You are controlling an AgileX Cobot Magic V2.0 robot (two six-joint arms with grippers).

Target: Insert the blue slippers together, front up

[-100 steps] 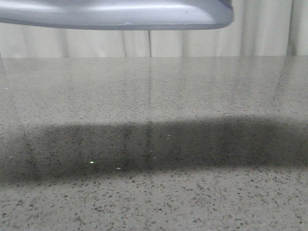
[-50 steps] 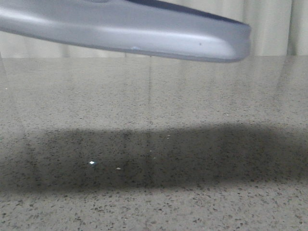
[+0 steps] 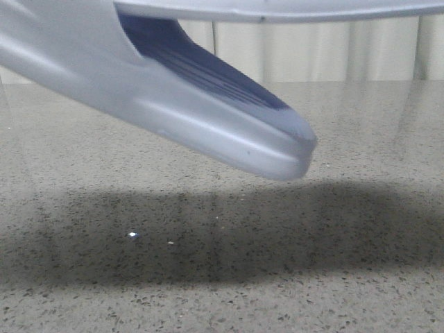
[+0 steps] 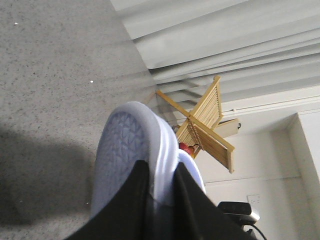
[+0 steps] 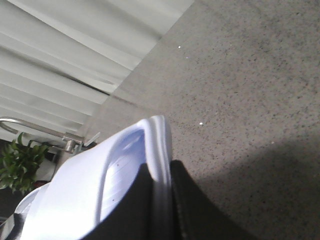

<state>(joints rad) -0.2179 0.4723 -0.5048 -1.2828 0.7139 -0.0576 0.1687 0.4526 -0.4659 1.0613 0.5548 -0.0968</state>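
The blue slippers, a pair of very pale blue-white moulded foam slides with thick soles, are both off the table and in the air: one is pinched by its sole edge between the black fingers of the left gripper, the other is pinched the same way at its rim by the right gripper. In the front view the nearer slipper tilts downward over its shadow on the grey speckled stone table, with the second slipper's edge just above it.

The step in hand looks like bringing the two together in mid-air; next, one must be lined up and slid into the other's strap, fronts upward.

The foam is smooth and matte; the outsole beyond the left fingers carries a triangular tread, the footbed by the right fingers is ribbed. Beyond the left-held slipper stands a wooden slatted rack.
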